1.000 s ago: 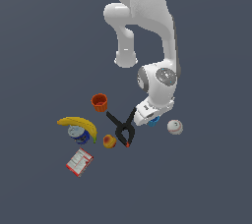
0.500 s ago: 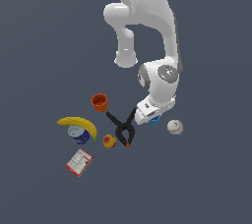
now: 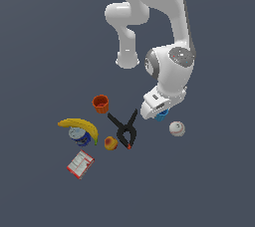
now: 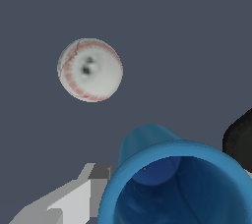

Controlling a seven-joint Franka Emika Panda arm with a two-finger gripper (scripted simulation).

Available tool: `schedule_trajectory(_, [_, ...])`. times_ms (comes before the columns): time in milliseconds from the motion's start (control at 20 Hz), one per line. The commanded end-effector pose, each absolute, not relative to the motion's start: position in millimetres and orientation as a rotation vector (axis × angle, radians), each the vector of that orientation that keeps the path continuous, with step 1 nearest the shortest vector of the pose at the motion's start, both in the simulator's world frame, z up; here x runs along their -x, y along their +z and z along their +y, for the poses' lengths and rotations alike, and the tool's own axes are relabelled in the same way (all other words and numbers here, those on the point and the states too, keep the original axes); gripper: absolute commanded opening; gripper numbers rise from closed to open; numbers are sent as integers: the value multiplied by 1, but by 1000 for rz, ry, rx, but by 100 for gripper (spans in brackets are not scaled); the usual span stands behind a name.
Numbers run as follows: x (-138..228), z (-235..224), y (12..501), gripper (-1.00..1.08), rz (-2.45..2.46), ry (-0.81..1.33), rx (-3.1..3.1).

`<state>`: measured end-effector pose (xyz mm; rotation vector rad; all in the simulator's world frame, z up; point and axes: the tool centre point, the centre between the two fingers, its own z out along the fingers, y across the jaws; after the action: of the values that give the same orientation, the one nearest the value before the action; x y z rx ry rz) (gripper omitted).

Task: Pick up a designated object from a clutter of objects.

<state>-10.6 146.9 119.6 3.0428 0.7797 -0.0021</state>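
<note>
Blue cup (image 3: 162, 116) sits right of frame centre in the exterior view, mostly hidden under my gripper (image 3: 158, 110), with the white baseball (image 3: 176, 128) just beside it. Wrist view: one finger (image 4: 81, 193) touches the rim; the jaws hold the cup.

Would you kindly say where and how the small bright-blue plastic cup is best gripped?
Grip the small bright-blue plastic cup across its outer sides, coming from above: it is already held that way and being lifted, with no finger inside its mouth. The white baseball sits apart from it.
</note>
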Motion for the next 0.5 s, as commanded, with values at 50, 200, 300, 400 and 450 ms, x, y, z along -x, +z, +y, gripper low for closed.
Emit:
schedule_trajectory(50, [9,154,156,-100,781,0,-3043])
schedule_trajectory(200, [7,161,188,-100,782,0,-3043])
schedule_trajectory(300, [6,165,210,-100,782,0,-3043])
schedule_trajectory(400, [5,170,231,-100,782,0,-3044])
schedule_trajectory(450, [4,172,242,-100,782,0,-3044])
